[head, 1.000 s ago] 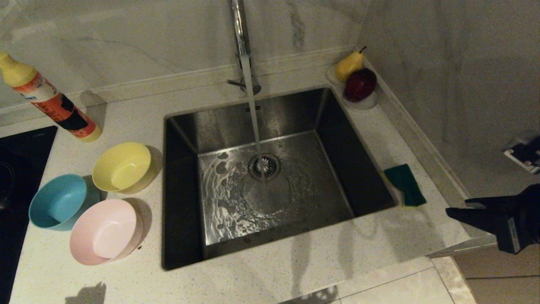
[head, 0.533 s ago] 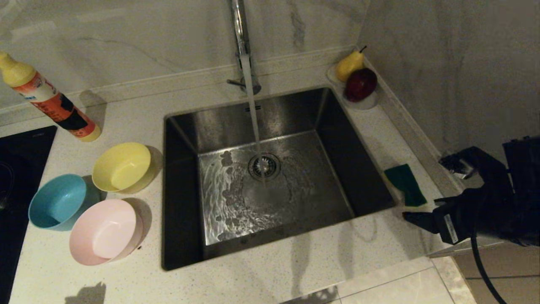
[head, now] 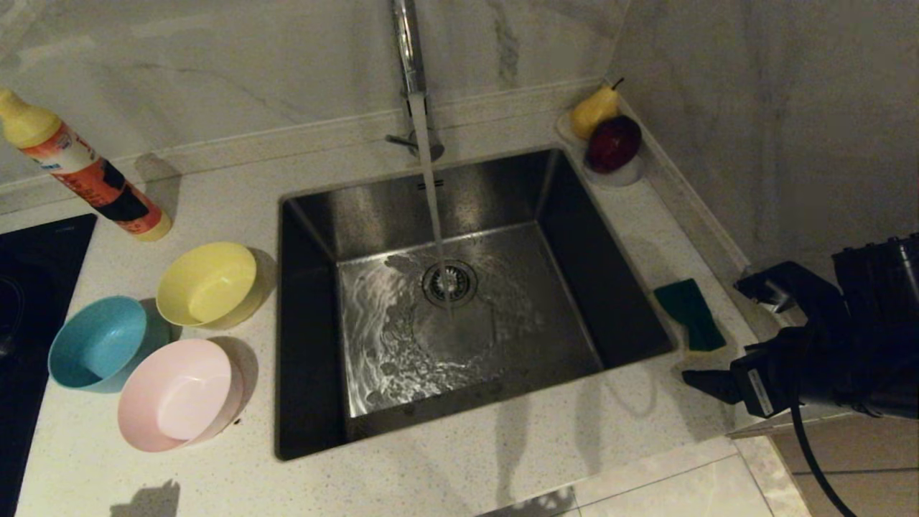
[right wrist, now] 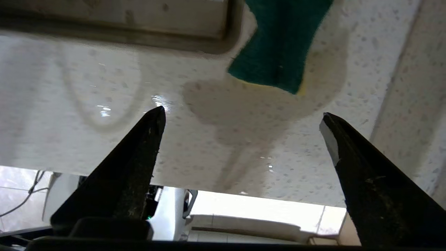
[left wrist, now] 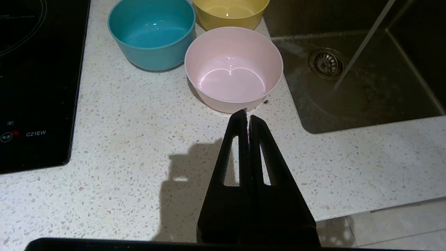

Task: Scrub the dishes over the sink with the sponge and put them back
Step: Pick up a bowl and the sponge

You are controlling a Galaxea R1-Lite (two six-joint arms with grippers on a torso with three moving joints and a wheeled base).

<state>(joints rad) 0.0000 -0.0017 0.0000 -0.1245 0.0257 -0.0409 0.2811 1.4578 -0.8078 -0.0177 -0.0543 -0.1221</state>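
Right wrist view: right end effector (right wrist: 240, 116) spread wide, short of sponge (right wrist: 278, 45); wet bench (right wrist: 104, 104) could let it slide when pinched.

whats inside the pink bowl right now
Nothing solid: the pink bowl sits upright and empty, its floor glossy, perhaps wet. Its whole inside shows in the left wrist view; only the counter beneath it is covered.

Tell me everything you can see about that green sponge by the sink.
The sponge is a small hourglass shape with a dark green scouring face on top and a thin yellow foam edge showing beneath. It lies flat on the speckled counter, right of the sink, close to its rim. Nothing grips it; the open right gripper is nearby.
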